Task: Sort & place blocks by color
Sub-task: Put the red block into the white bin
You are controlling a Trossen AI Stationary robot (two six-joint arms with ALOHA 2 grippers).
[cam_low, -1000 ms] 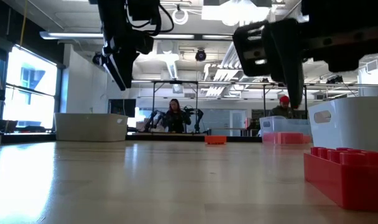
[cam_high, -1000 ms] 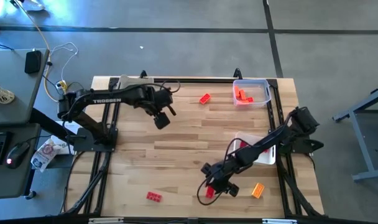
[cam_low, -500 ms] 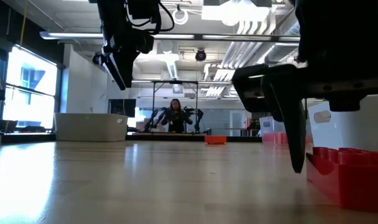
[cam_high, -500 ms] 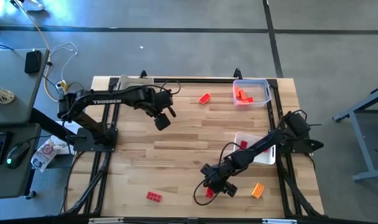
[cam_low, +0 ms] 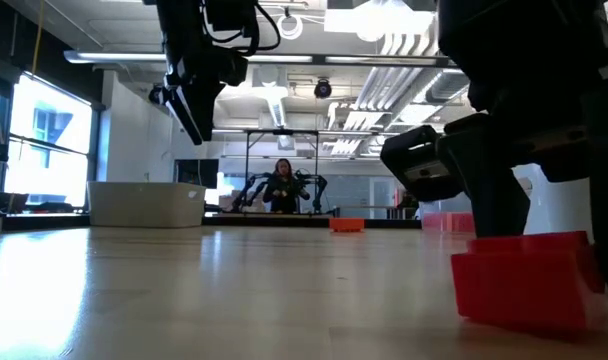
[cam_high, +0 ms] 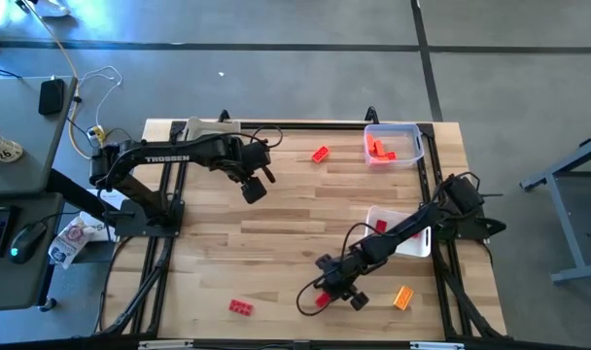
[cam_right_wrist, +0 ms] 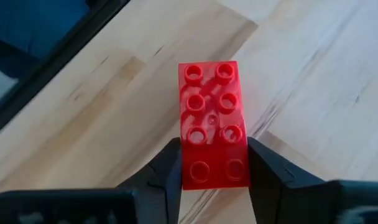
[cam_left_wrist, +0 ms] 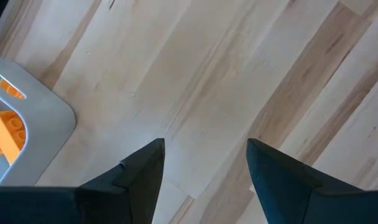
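A red block [cam_right_wrist: 212, 127], two studs wide and several long, lies on the wood near the table's front edge, right of the middle, with my right gripper [cam_high: 323, 297] shut on it. Loose blocks lie apart: a red one [cam_high: 242, 306] at the front left, an orange one [cam_high: 403, 297] at the front right and a red one [cam_high: 321, 153] at the back. My left gripper [cam_high: 254, 188] hangs open above bare wood at the back left, holding nothing. My right gripper pinches the red block by its two long sides [cam_right_wrist: 184, 171] between the two fingers [cam_right_wrist: 167, 168], at the end nearest the wrist. The fingers slant down from the table's right and lie along the block. The block's studs face up; whether it is lifted off the wood, I cannot tell.
A clear tray [cam_high: 413, 131] at the back right holds orange-red blocks. A white tray [cam_high: 412, 245] at the right edge holds a red one. A grey-white tray [cam_left_wrist: 52, 112] with orange blocks sits under my left arm. Black rails run along the table's edges.
My right gripper has sunk onto the red block, rolled about its own axis and shut on the block's sides. The block has turned and slid a little toward the table's left.
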